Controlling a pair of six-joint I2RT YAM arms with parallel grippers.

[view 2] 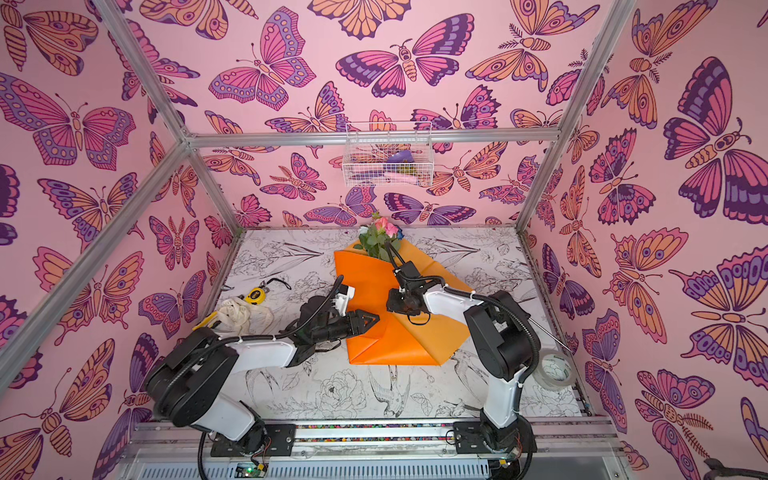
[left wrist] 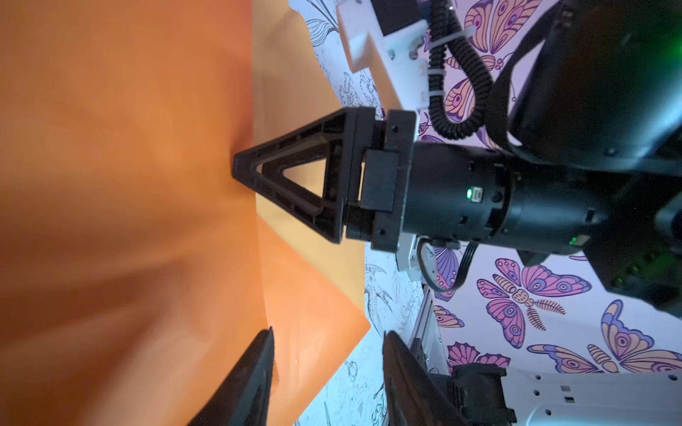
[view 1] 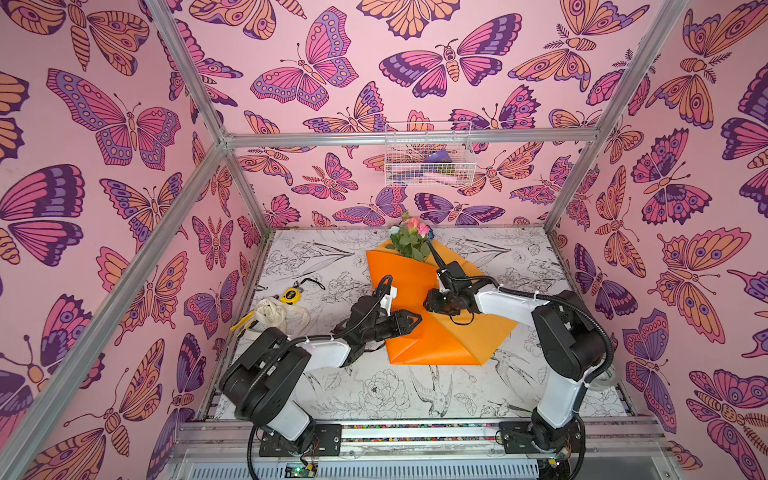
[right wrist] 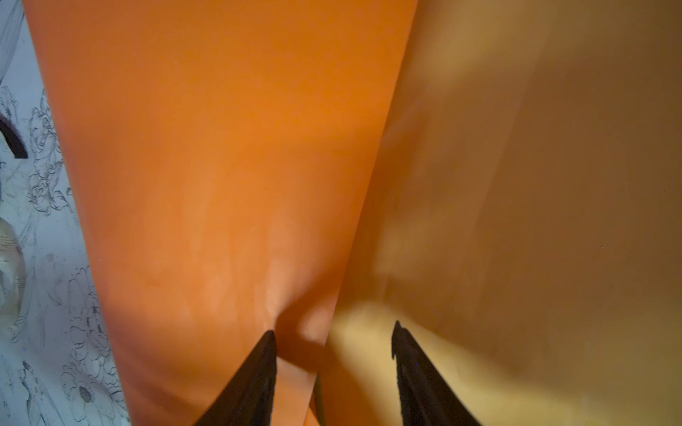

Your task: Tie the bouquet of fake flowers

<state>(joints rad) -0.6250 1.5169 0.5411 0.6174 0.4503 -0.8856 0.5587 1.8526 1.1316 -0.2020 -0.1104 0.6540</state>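
Nearest you, your left gripper (left wrist: pixel 328 332) reaches in from eight o'clock. Its fingers are parted, with an edge of the orange wrapping paper (view 1: pixel 399 286) between them, unclamped. Just beyond, your right gripper (right wrist: pixel 334 332) enters from three o'clock, fingers also apart, tips pressing the paper's middle fold and gripping nothing. The bouquet of fake flowers (view 1: pixel 411 243) lies mid table (view 1: pixel 374 395), blooms towards twelve o'clock.

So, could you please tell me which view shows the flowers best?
Either top view: the flowers show whole in both top views, pink blooms and green leaves poking out of the paper. The wrist views show only orange paper, no blooms.
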